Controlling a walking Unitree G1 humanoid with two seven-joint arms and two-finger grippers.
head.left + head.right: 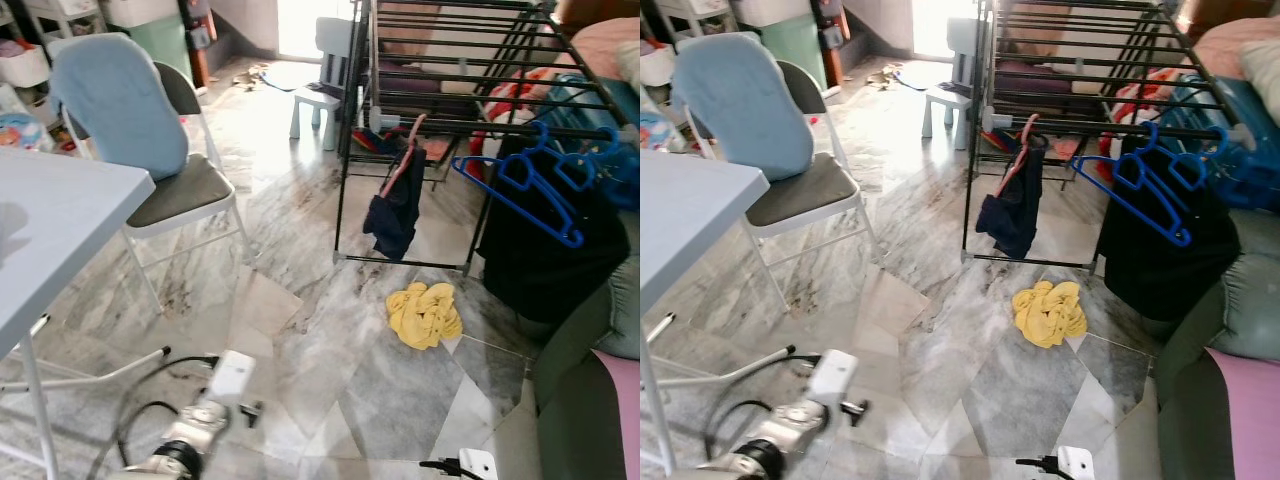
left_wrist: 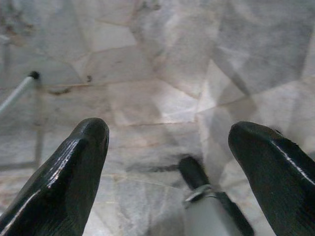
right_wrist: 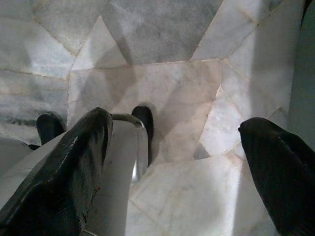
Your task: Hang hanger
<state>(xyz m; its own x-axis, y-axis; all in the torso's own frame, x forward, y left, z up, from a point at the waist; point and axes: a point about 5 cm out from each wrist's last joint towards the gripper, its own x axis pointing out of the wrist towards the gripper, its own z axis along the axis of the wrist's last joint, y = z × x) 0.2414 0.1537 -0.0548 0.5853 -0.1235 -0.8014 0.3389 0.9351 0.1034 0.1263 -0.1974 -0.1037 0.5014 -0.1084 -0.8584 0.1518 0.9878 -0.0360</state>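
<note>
Hangers (image 1: 530,185) hang on rack (image 1: 450,60); both pincers (image 2: 167,162) (image 3: 172,162) gape wide, seemingly empty.

left hand (image 2: 167,162) spread, right hand (image 3: 172,162) spread

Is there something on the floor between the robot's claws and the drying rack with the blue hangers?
Yes. A yellow cloth lies on the floor in front of the drying rack, roughly between the low, open left claw and the blue hangers. The right claw, also open, hangs over bare tiles.
</note>
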